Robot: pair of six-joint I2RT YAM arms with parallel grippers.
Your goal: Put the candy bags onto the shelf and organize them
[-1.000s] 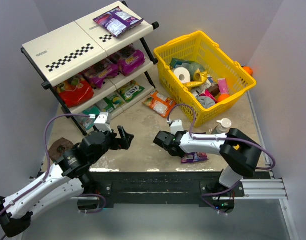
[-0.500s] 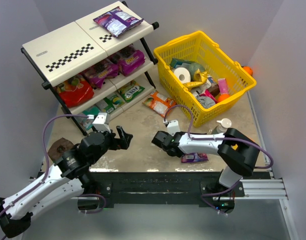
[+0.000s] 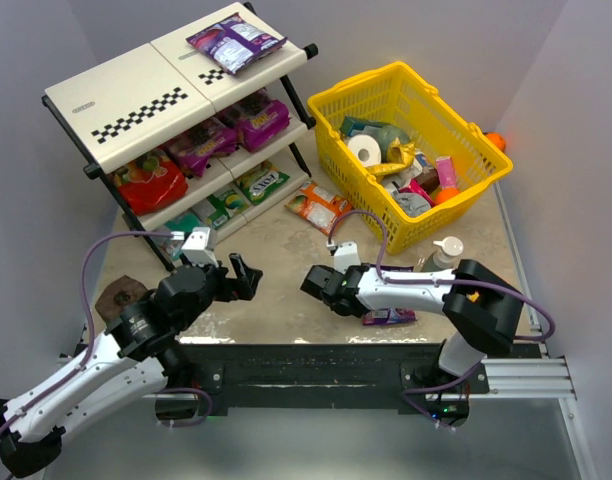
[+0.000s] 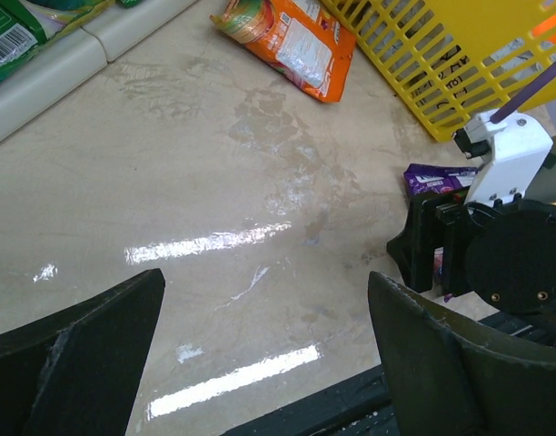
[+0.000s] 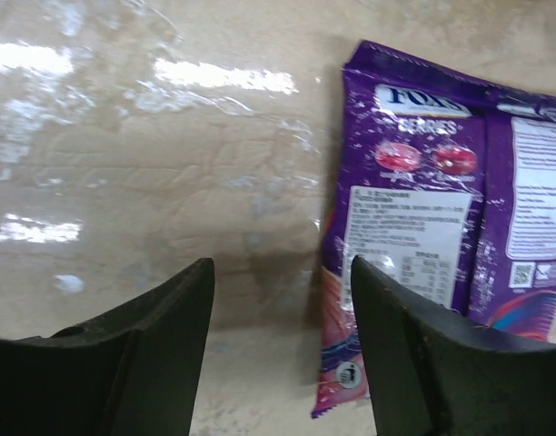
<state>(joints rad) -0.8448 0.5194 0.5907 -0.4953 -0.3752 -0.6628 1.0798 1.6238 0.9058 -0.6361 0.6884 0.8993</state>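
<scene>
Cream three-tier rack with checkered strips (image 3: 116,100): one, far left.
Top-tier glossy plastic pouches: one, purple top pouch (image 3: 234,42).
Middle tier: three. Red pouch (image 3: 148,182), left magenta pouch (image 3: 201,145), right magenta pouch (image 3: 256,118).
Bottom tier: three. Teal pouch (image 3: 181,225), pale green pouch (image 3: 218,205), green pouch (image 3: 261,182).
Loose on the beige table (image 3: 276,250): two. Orange pouch (image 3: 319,207), near purple pouch (image 3: 389,316).
Yellow plastic mesh basket (image 3: 456,205): one, far right.
White-capped bottle (image 3: 448,247): one.

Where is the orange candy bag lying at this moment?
In the top view, the orange candy bag lies on the table between the shelf and the yellow basket.
</scene>
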